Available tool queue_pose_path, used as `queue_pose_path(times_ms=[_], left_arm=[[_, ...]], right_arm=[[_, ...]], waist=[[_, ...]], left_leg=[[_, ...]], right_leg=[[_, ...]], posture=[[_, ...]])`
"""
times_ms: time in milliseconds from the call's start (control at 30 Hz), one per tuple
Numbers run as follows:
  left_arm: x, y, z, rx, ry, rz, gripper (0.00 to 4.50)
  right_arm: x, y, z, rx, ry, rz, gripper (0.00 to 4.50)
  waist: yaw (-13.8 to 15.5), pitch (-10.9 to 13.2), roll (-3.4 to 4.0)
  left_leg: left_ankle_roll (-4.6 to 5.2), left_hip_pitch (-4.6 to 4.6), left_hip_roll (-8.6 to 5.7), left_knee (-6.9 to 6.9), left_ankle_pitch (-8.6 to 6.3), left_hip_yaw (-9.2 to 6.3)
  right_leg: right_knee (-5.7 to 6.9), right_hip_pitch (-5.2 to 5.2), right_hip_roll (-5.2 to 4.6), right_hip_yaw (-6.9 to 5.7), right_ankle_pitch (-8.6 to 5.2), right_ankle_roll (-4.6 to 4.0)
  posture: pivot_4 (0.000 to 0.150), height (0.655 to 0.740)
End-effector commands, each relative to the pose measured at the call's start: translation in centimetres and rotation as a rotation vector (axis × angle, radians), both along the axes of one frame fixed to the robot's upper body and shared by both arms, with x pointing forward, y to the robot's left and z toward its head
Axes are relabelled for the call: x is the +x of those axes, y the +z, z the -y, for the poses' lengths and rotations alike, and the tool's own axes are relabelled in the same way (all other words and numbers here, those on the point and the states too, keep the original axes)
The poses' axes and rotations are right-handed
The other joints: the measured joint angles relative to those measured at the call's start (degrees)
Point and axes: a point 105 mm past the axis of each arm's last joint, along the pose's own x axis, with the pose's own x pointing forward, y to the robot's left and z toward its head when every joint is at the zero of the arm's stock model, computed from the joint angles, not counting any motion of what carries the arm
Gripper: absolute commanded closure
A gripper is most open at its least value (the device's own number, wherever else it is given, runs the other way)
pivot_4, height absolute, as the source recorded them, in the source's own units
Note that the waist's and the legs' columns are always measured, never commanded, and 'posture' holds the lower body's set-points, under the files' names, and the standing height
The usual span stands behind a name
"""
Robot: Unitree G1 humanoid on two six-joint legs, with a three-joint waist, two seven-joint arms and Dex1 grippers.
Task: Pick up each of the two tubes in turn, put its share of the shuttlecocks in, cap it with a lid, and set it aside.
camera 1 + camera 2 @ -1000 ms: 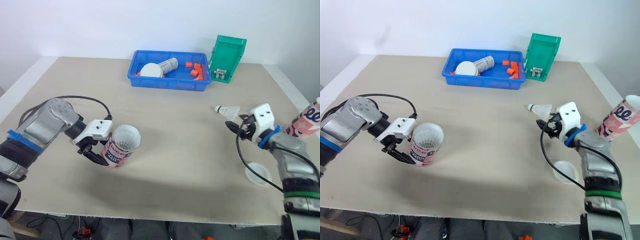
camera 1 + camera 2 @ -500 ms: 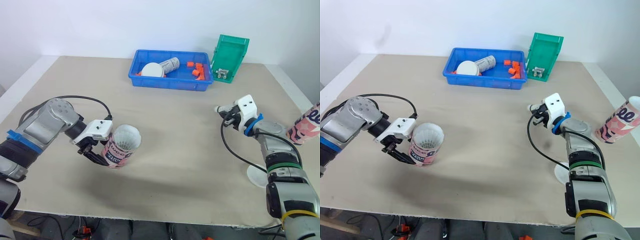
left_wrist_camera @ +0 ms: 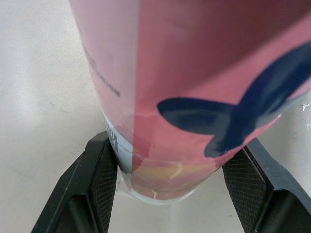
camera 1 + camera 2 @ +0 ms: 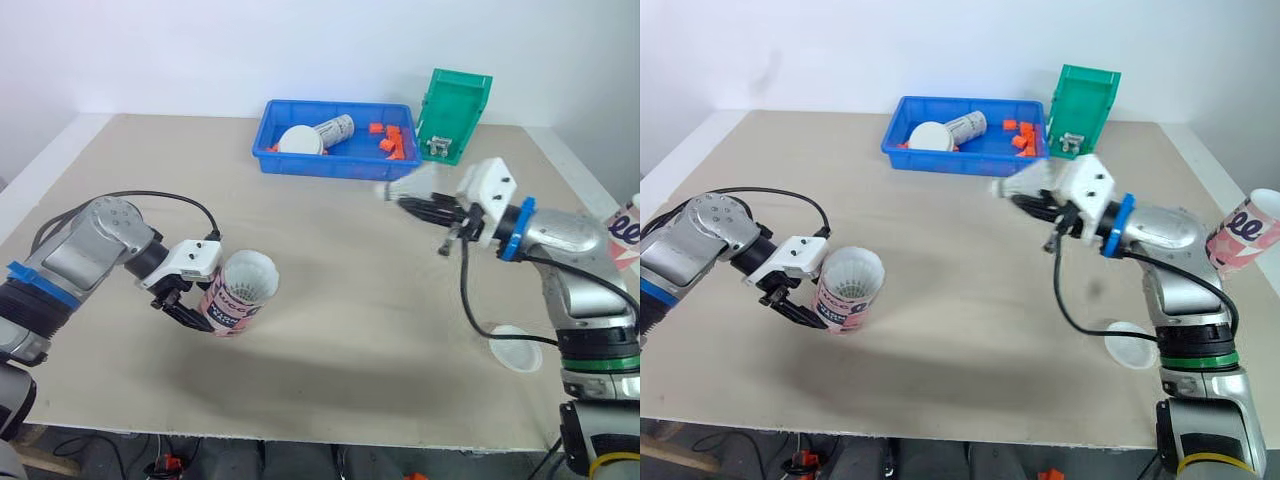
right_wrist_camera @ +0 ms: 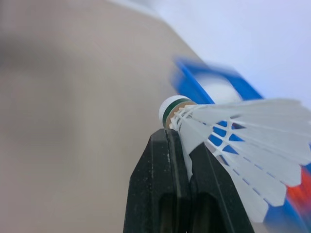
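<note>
My left gripper [image 4: 203, 308] is shut on a pink patterned tube [image 4: 238, 295], held tilted low over the table's left part with its white open mouth facing right. In the left wrist view the black fingers [image 3: 101, 180] clamp the tube [image 3: 194, 87] near its base. My right gripper [image 4: 428, 209] hangs over the table's right middle, shut on a white feathered shuttlecock [image 4: 405, 188] that points left. The right wrist view shows its feather skirt [image 5: 238, 133] pinched at the fingertips. A second pink tube [image 4: 1245, 232] stands at the right edge. A clear lid [image 4: 516, 347] lies at front right.
A blue bin [image 4: 335, 168] at the back centre holds a lying tube, a white lid and orange pieces. Beside it on the right a green bin [image 4: 455, 110] stands tilted. A black cable hangs from my right wrist.
My right gripper closed on the shuttlecock and swung left and up with it toward the middle of the table. The left arm and its tube stayed put.
</note>
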Motion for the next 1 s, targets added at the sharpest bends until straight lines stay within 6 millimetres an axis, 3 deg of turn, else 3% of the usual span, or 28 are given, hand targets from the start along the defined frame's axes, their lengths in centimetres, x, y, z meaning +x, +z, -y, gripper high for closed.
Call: queue_pose_path(times_ms=[33, 233, 433, 533, 733, 767, 833, 933, 1000], left_arm=[[0.3, 0.6, 0.1, 0.002, -0.006, 0.024, 1.62], [0.4, 0.7, 0.3, -0.001, -0.01, 0.026, 1.62], [0.7, 0.9, 0.4, -0.001, -0.011, 0.032, 1.62], [0.8, 1.0, 0.5, -0.002, -0.012, 0.033, 1.62], [0.9, 1.1, 0.6, -0.002, -0.016, 0.036, 1.62], [0.9, 1.1, 0.6, -0.002, -0.016, 0.036, 1.62], [0.9, 1.0, 0.6, -0.002, -0.015, 0.035, 1.62], [0.8, 1.0, 0.5, -0.002, -0.013, 0.031, 1.62], [0.8, 0.9, 0.5, -0.001, -0.011, 0.028, 1.62]], right_arm=[[-5.8, 2.0, -6.5, -0.107, 0.388, 0.1, 4.42], [-6.9, 1.0, -9.1, -0.273, 0.547, 0.153, 4.42], [-5.0, 0.4, -11.6, -0.413, 0.557, 0.206, 4.42], [-4.6, 0.6, -12.8, -0.443, 0.572, 0.218, 3.4], [-5.8, 2.4, -13.1, -0.402, 0.687, 0.191, 0.31], [-5.8, 3.1, -12.8, -0.362, 0.7, 0.156, 0.09], [-5.5, 3.9, -12.4, -0.319, 0.706, 0.109, 0.09], [-5.3, 3.7, -12.0, -0.335, 0.713, 0.091, 0.09], [-5.4, 3.5, -12.4, -0.346, 0.721, 0.098, 0.6]], waist=[[-0.09, 0.01, 0.01], [0.42, -0.05, -0.19], [0.28, -0.05, -0.19], [0.28, -0.04, -0.19], [0.29, -0.05, -0.19], [0.29, -0.04, -0.19], [0.29, -0.04, -0.19], [0.29, -0.04, -0.19], [0.28, -0.04, -0.19]], left_leg=[[0.0, 0.0, 0.01, 0.0, 0.0, 0.03], [-0.01, -0.05, 0.02, 0.09, 0.0, 0.03], [-0.01, -0.05, 0.1, 0.1, 0.01, 0.08], [-0.02, -0.05, 0.21, 0.08, 0.01, 0.07], [-0.01, -0.05, 0.25, 0.0, 0.01, 0.02], [-0.01, -0.05, 0.26, -0.01, 0.01, -0.01], [-0.01, -0.05, 0.27, 0.0, 0.01, -0.01], [-0.02, -0.05, 0.28, 0.03, 0.01, 0.01], [-0.02, -0.05, 0.3, 0.03, 0.01, 0.01]], right_leg=[[0.0, -0.02, 0.0, 0.01, -0.06, -0.11], [-0.03, 0.0, -0.06, -0.07, -0.09, -0.21], [-0.01, -0.08, -0.03, -0.09, -0.01, -0.3], [-0.01, -0.11, 0.08, -0.12, 0.0, -0.37], [0.0, -0.12, 0.12, -0.17, 0.04, -0.23], [0.0, -0.11, 0.12, -0.2, 0.04, -0.23], [0.0, -0.1, 0.13, -0.2, 0.06, -0.25], [0.0, -0.1, 0.12, -0.2, 0.07, -0.32], [0.0, -0.11, 0.14, -0.21, 0.05, -0.36]], posture=[[0.15, 0.7038], [0.15, 0.7038], [0.15, 0.7038], [0.15, 0.7038], [0.15, 0.7038], [0.15, 0.7038], [0.15, 0.7038], [0.15, 0.7038], [0.15, 0.7038]])
